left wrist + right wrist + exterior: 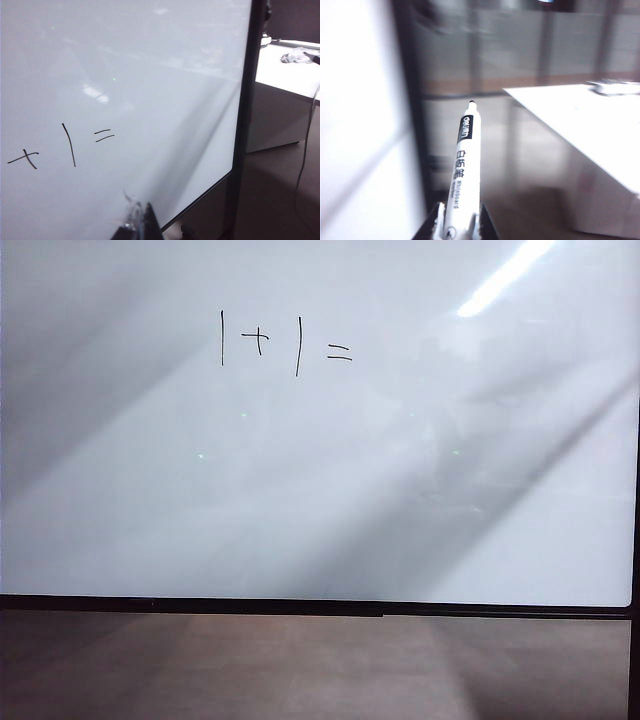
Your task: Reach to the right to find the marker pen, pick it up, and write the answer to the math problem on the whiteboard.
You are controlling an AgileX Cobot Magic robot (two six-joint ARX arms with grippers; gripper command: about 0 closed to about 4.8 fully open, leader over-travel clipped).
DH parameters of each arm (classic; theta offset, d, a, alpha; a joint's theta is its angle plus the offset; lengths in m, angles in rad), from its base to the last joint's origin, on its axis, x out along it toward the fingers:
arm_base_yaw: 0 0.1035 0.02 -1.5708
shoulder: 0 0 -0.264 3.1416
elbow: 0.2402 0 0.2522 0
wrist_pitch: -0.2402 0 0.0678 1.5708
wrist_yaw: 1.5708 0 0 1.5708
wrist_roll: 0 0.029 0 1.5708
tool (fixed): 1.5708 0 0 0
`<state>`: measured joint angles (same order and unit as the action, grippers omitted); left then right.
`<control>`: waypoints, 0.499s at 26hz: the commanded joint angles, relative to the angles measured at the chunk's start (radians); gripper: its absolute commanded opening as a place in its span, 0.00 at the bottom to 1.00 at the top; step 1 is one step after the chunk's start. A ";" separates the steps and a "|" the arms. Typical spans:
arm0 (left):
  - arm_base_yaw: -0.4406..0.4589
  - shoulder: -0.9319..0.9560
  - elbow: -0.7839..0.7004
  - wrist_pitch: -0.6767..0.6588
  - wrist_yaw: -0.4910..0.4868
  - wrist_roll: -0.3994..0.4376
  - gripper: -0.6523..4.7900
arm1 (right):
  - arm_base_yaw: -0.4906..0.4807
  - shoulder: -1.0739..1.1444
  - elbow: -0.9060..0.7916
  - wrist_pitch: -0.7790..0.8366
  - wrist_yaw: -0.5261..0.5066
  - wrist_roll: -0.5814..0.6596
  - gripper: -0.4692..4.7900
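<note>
One marker pen (465, 165) clamped in right claw (459, 220), left claw (140, 222) closed and empty, one whiteboard (300, 500).

The right hand (461, 225) shows only in its own wrist view. Just the tips of its two dark fingers (436, 220) can be seen. They are pressed tight on both sides of the pen (462, 170), near its back end. The pen sticks straight out past the fingers, tip away from the hand.

The left hand (137, 225) shows only in its own wrist view too. One dark fingertip (150, 222) and a clear part beside it poke into view. It is closed.

No arm or hand shows in the exterior view.
</note>
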<state>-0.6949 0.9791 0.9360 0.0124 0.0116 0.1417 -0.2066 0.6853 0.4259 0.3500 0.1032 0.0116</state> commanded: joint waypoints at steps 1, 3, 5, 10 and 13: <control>0.000 -0.070 -0.001 -0.062 0.000 0.000 0.11 | 0.187 -0.203 0.002 -0.202 -0.014 0.051 0.08; -0.001 -0.100 -0.001 -0.102 0.000 0.000 0.11 | 0.352 -0.277 0.002 -0.271 0.064 0.051 0.08; 0.001 -0.100 -0.002 -0.132 -0.006 0.000 0.11 | 0.461 -0.288 0.002 -0.300 0.123 0.043 0.08; 0.000 -0.078 -0.002 -0.164 -0.010 0.000 0.11 | 0.674 -0.219 0.016 -0.282 0.228 0.040 0.08; -0.001 -0.045 -0.002 -0.159 0.000 -0.001 0.11 | 0.766 -0.113 0.053 -0.248 0.235 0.036 0.08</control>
<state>-0.6949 0.9215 0.9314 -0.1642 0.0025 0.1417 0.5331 0.5335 0.4561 0.0544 0.3286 0.0540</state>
